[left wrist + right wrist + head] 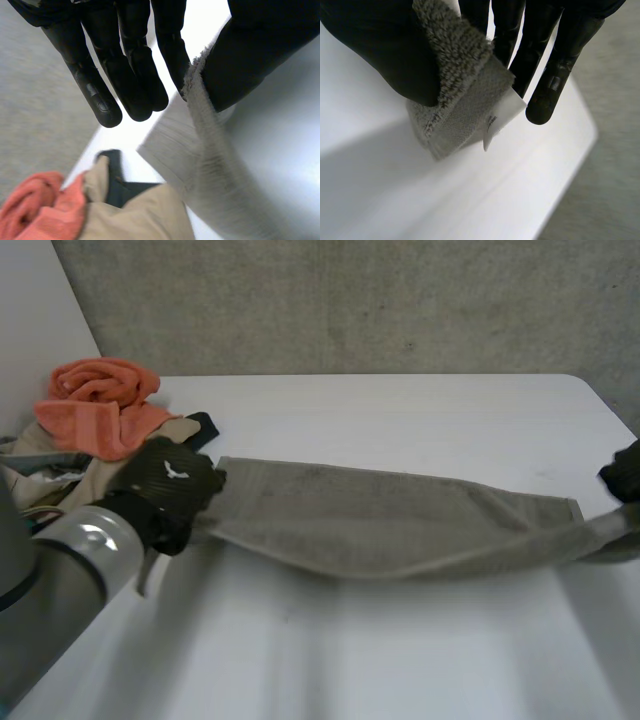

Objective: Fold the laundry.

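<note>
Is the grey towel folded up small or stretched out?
Stretched out long. The left hand pinches one end, the right hand the other, and the grey towel runs between them across the table.

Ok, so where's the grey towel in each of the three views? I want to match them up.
Head view: the grey towel stretches over the white table between the left hand and the right hand.
Left wrist view: its end is pinched between the left hand's thumb and fingers.
Right wrist view: its corner is pinched by the right hand.
Shared landmark: the white table; the orange cloth also links head and left wrist views.
</note>
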Motion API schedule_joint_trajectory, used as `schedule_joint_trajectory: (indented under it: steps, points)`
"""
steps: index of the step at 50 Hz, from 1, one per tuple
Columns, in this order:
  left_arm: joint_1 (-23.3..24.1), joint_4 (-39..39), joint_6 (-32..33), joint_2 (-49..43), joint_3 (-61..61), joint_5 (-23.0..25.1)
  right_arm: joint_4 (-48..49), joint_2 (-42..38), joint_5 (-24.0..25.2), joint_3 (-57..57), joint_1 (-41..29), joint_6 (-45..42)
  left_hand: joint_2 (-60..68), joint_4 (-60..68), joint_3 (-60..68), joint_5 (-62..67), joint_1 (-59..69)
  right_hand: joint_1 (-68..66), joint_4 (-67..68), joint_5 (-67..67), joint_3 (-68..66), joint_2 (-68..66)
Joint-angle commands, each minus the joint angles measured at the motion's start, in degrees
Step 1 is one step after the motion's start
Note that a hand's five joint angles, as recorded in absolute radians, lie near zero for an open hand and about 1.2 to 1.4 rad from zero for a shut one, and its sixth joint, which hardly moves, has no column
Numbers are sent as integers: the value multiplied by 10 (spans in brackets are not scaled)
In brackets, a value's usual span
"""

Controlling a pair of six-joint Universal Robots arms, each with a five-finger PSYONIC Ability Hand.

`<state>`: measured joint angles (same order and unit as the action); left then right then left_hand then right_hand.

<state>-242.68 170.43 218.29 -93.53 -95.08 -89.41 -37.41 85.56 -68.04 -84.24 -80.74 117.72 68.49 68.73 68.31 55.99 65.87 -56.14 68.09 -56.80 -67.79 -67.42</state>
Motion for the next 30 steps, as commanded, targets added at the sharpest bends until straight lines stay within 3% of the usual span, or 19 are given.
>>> schedule_joint_trajectory:
  steps: [1, 5, 9, 13, 15, 17, 20, 30]
  points:
    - [-33, -6, 62, -217, 151, -13, 35, -143, -73, 63, -90, 11, 115, 113, 117, 140, 141, -239, 119, -132, -122, -126]
    - [-42, 7, 94, -293, 294, -26, 142, -223, -127, 165, -129, 48, 115, 113, 117, 140, 141, -239, 119, -132, -122, -126]
    - [-42, 89, 132, -345, 442, -23, 273, -250, -148, 253, -148, 98, 115, 113, 117, 140, 141, -239, 119, -132, -122, -126]
    - [-45, 275, 144, -358, 561, 3, 446, -246, -152, 304, -157, 176, 115, 113, 117, 140, 141, -239, 119, -132, -122, -126]
    - [-46, 329, 142, -356, 581, 18, 516, -237, -156, 307, -158, 205, 115, 113, 117, 140, 141, -239, 119, -132, -122, -126]
    - [-47, 382, 136, -352, 594, 32, 601, -215, -166, 305, -158, 238, 115, 113, 117, 140, 141, -239, 119, -132, -122, -126]
    - [-47, 387, 116, -343, 589, 34, 650, -204, -174, 295, -159, 248, 115, 113, 117, 140, 141, -239, 119, -132, -122, -126]
    - [-66, 397, 56, -295, 405, 43, 626, -207, -170, 217, -187, 249, 115, 113, 117, 140, 141, -239, 119, -132, -122, -126]
